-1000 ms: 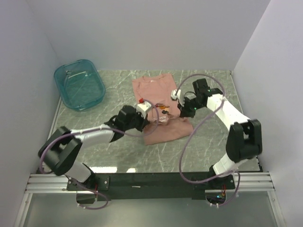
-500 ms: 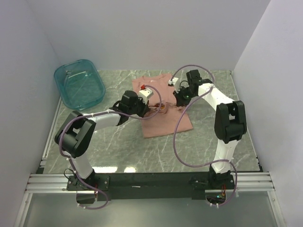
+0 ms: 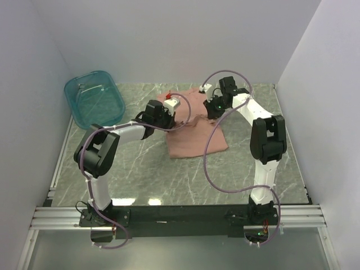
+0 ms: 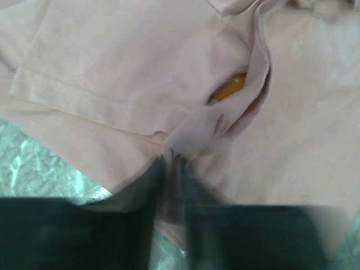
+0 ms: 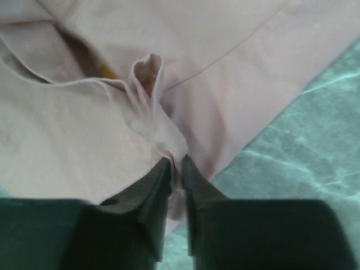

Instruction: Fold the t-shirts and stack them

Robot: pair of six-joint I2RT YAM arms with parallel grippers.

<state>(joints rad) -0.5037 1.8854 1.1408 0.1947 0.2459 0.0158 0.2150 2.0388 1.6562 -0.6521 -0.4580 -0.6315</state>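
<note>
Carrying the fold farther across than a second ago, now up to about the middle of the t-shirt (image 3: 194, 140) and covering the chest graphic that was exposed before. Lying doubled over, pink, on the far middle of the marble table (image 3: 140, 169). Showing only a sliver of orange print (image 4: 229, 90) inside a crease in the left wrist view. Clamping a raised ridge of cloth at the shirt's far left with the left gripper (image 4: 171, 169), fingers nearly together, view blurred. Pinching a similar peak at the far right with the right gripper (image 5: 175, 169), cloth running down into the narrow slit between the fingers. Noting a teal tub (image 3: 95, 104) well apart at the far left corner.
</note>
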